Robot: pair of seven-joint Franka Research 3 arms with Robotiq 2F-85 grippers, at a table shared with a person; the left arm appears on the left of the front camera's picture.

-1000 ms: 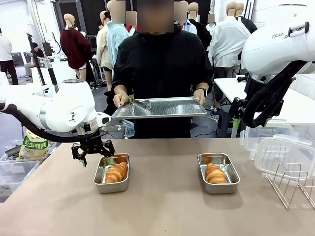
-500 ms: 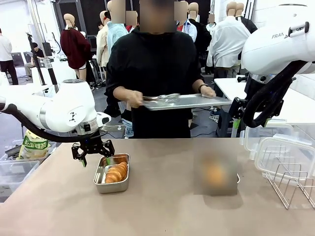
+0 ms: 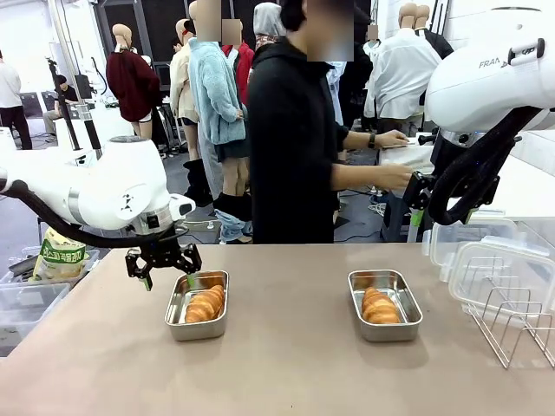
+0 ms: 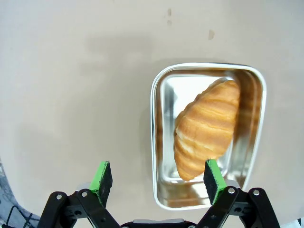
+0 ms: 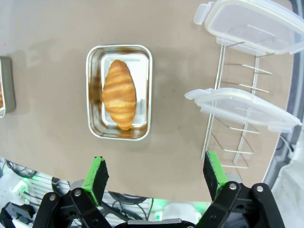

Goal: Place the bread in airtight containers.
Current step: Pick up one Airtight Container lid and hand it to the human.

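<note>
Two steel containers stand on the brown table, each with one golden bread roll inside. The left container (image 3: 198, 325) holds bread (image 3: 205, 304); my left gripper (image 3: 163, 264) hangs open just above its far left corner. From the left wrist, the bread (image 4: 206, 128) lies diagonally in the container (image 4: 159, 118), and my left gripper (image 4: 156, 179) straddles the pan's near left side with nothing between the fingers. The right container (image 3: 385, 334) holds bread (image 3: 379, 306). High above it, my right gripper (image 5: 156, 173) is open, looking down on that bread (image 5: 118, 94) and its container (image 5: 93, 95).
Two clear lids (image 5: 247, 21) (image 5: 237, 107) rest on a wire rack (image 5: 237, 142) at the table's right end (image 3: 512, 321). A person (image 3: 295, 139) stands side-on at the far edge. A green-labelled bag (image 3: 61, 256) and clear bins (image 3: 26, 303) sit off the left end.
The person has turned toward picture right and carried the perforated tray away from the table. My left gripper has risen slightly; the rolls and pans have not moved.
</note>
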